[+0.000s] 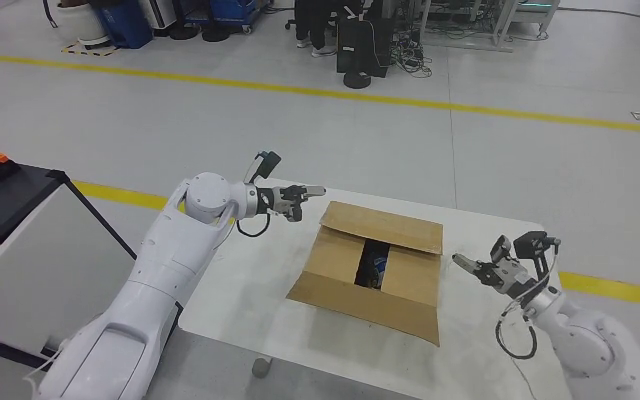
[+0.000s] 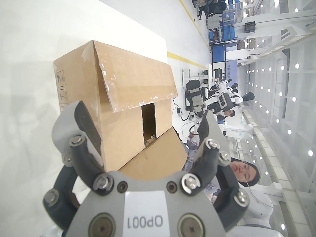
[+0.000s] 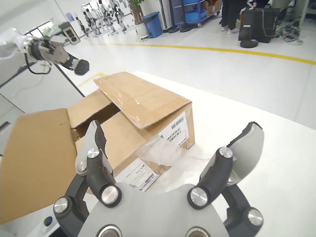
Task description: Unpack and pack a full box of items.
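Note:
A brown cardboard box point(image 1: 375, 268) stands in the middle of the white table point(image 1: 250, 290), its top flaps partly raised with a gap between them where dark items point(image 1: 374, 266) show inside. The same box point(image 2: 118, 104) appears in the left wrist view, and the box point(image 3: 138, 114) fills the middle of the right wrist view. My left gripper point(image 1: 306, 192) hovers open above the table's far left part, beside the box. My right gripper point(image 1: 468, 264) sits open at the right of the box, nothing between its fingers. Its pads point(image 3: 98, 136) are bare.
The table's near edge and rounded corners lie close to the box. A dark-framed stand point(image 1: 40, 210) is at the left of the table. Yellow floor lines point(image 1: 300, 92) cross the floor behind. Clear plastic wrap point(image 3: 170, 149) lies against the box's right side.

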Controlling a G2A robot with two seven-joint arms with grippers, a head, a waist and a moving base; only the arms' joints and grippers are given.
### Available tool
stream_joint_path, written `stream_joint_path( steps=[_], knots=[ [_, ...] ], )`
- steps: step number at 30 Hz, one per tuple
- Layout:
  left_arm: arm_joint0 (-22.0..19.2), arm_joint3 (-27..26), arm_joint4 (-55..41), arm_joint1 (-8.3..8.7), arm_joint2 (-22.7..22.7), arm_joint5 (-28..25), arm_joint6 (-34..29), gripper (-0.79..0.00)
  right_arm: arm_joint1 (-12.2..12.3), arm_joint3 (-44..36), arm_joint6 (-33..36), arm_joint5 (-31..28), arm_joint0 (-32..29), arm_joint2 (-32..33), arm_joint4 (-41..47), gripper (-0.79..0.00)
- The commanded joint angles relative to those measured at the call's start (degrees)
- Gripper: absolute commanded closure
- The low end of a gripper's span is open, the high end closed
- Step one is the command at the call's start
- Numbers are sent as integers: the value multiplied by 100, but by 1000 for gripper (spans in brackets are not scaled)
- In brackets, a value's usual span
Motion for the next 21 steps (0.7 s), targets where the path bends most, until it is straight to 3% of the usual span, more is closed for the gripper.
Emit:
stream_joint_path(
  steps=[1, 10, 21],
  knots=[
    [0, 16, 1, -1, 5, -4, 3, -785, -11, -25, -161, 121, -26, -51, -437, -785],
    [-31, 96, 21, -13, 43, -24, 33, -785, -65, -145, -521, 532, -107, -288, -1503, -785],
    [-8, 63, 12, -4, -30, -212, 290, -785, -156, -230, -579, 1023, 87, -631, -2027, -785]
  ],
)
